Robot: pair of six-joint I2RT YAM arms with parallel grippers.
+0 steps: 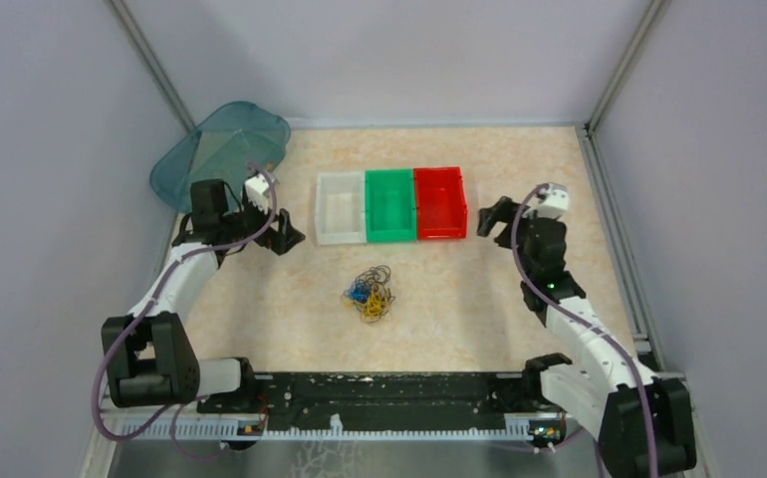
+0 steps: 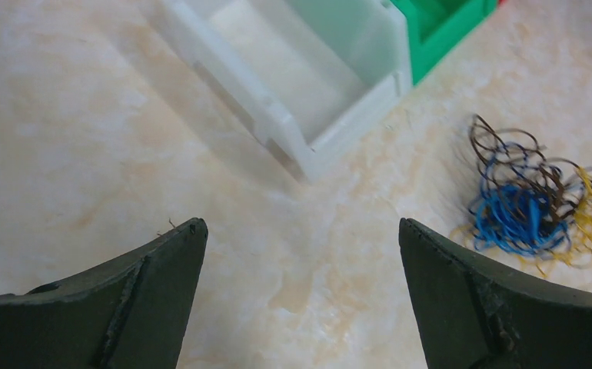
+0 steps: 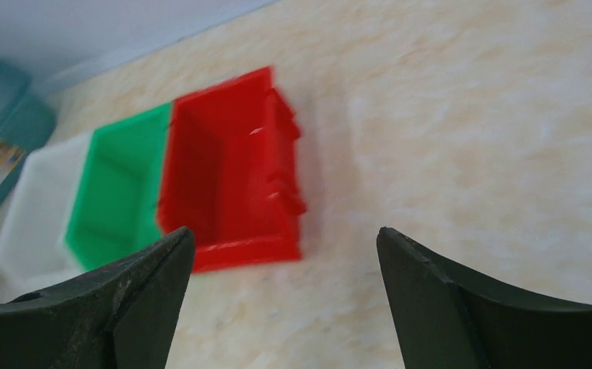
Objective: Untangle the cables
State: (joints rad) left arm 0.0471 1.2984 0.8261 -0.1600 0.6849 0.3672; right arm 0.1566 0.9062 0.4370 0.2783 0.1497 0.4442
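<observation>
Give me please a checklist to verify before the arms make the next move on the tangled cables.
1. Left gripper open, holding nothing: ok.
2. Right gripper open, holding nothing: ok.
3. Cables separated by colour: not ok; the blue, yellow and brown strands lie in one tangle.
4. Tangle lying free on the table, apart from the white bin: ok.
5. No strand visible inside the white bin, green bin or red bin: ok.
6. A loose strand end to grasp: ok; yellow strand ends stick out at the edge of the tangle.
</observation>
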